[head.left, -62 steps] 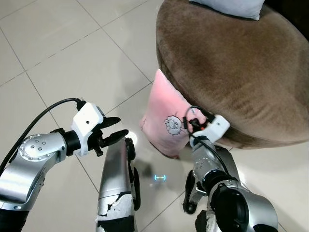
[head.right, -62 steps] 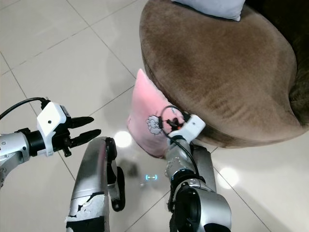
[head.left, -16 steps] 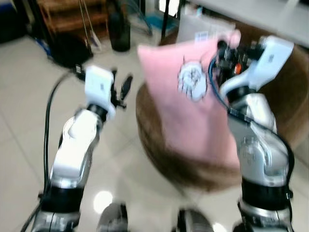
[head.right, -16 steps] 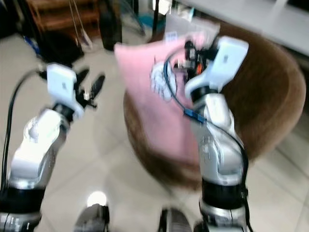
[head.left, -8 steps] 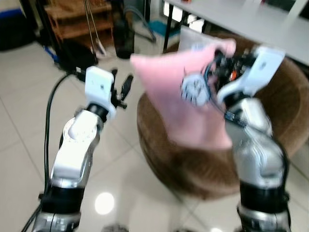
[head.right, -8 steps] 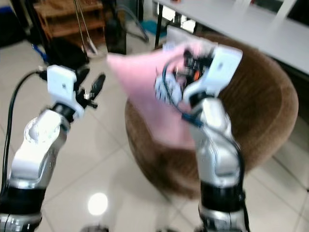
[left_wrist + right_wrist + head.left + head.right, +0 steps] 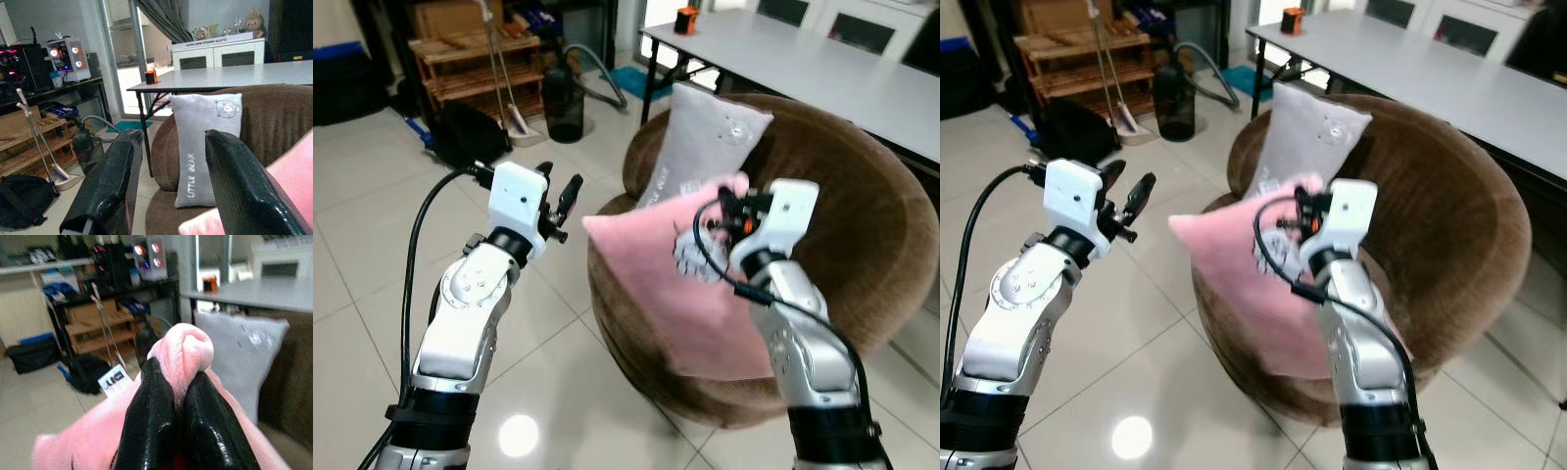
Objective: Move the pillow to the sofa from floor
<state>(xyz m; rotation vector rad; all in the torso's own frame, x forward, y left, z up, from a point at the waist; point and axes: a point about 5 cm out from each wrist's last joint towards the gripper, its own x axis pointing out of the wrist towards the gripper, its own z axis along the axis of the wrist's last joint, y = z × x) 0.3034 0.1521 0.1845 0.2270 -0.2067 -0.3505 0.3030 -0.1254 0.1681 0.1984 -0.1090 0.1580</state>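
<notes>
A pink pillow (image 7: 685, 294) with a small printed figure hangs over the front of the round brown sofa (image 7: 862, 215), clear of the floor. My right gripper (image 7: 722, 211) is shut on its upper corner; in the right wrist view the black fingers (image 7: 151, 431) pinch a fold of pink fabric (image 7: 188, 350). My left gripper (image 7: 558, 191) is raised to the left of the pillow, open, with nothing between its fingers (image 7: 110, 183). A grey pillow (image 7: 700, 147) printed "LITTLE BEAR" leans upright on the sofa seat behind.
A grey table (image 7: 822, 73) with an orange object (image 7: 685, 18) stands behind the sofa. Wooden shelves (image 7: 480, 59), a broom, a black bag (image 7: 465, 132) and a dark bin (image 7: 566, 103) stand at the back left. Glossy tiled floor (image 7: 362, 245) lies to the left.
The camera has tilted up from the floor. My right gripper has lifted the pink pillow from beside the sofa's base and lowered it toward the seat. The left arm stays raised.
</notes>
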